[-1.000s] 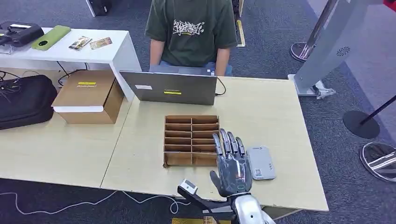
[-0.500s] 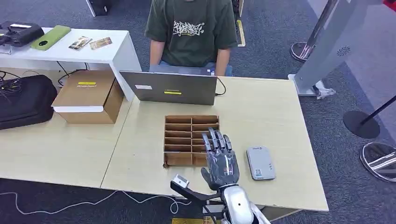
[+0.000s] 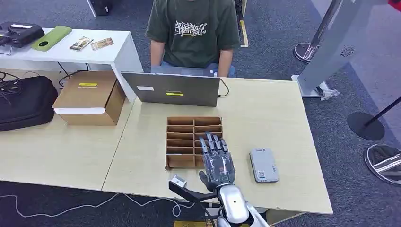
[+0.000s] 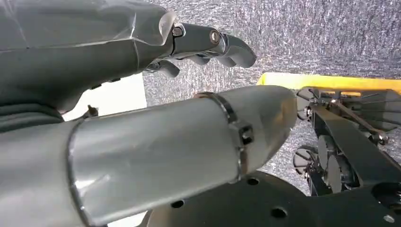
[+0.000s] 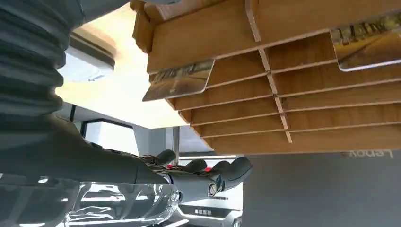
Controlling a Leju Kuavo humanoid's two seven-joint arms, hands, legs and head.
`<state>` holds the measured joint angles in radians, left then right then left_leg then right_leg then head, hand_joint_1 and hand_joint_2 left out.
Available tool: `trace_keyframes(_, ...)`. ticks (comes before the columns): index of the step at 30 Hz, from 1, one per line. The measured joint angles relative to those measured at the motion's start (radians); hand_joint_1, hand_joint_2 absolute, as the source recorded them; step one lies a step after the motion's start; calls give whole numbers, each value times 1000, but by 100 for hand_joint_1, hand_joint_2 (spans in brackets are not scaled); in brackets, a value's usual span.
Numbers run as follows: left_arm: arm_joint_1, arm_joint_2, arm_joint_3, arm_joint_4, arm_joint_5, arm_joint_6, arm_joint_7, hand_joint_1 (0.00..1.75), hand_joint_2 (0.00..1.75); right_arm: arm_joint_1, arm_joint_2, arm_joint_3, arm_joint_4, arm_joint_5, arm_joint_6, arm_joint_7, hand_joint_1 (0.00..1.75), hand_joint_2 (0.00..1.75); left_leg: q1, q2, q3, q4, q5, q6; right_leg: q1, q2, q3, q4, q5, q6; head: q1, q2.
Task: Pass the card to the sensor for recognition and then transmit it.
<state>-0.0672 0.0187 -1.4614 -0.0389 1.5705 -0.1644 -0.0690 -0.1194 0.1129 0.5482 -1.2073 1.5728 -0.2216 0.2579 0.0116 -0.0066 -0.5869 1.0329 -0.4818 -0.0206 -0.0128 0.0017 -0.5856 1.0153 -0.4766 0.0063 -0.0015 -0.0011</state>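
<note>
A wooden card rack (image 3: 182, 142) with several slots lies flat on the table, just in front of a laptop. My right hand (image 3: 217, 160) hovers over the rack's near right slots, fingers stretched out and apart, holding nothing. The grey card sensor (image 3: 264, 164) lies on the table to the right of that hand, apart from it. In the right wrist view the hand (image 5: 118, 175) is close to the rack (image 5: 283, 94), where one card (image 5: 178, 80) sticks out of a slot and a second card (image 5: 369, 42) sits in another. My left hand (image 4: 142, 47) hangs empty over the carpet.
A person in a green shirt (image 3: 191, 33) sits behind the open grey laptop (image 3: 172, 89) at the table's far edge. A cardboard box (image 3: 90, 97) and a black bag (image 3: 23, 101) sit on the left. Bare tabletop (image 3: 279, 113) lies beyond the sensor.
My right hand has moved left, from beside the sensor to over the right column of the rack. Nothing else has moved.
</note>
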Motion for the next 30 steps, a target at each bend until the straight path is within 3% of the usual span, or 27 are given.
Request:
trace_keyframes(16, 0, 8, 0, 0, 0, -3, 3, 0, 0, -29, 14, -18, 77, -1, 7, -25, 0, 175, 0, 0, 0, 0, 0, 0, 0, 0, 0, 0, 0, 0, 0, 0)
trace_keyframes(20, 0, 12, 0, 0, 0, -4, 3, 0, 0, -42, 24, -61, 116, 0, -8, -73, 0, 175, 0, 0, 0, 0, 0, 0, 0, 0, 0, 0, 0, 0, 0, 0)
trace_keyframes(30, -2, 21, -1, 0, -5, -4, 6, 0, 0, -61, 26, -145, 186, 0, -26, -83, 0, 175, 0, 0, 0, 0, 0, 0, 0, 0, 0, 0, 0, 0, 0, 0)
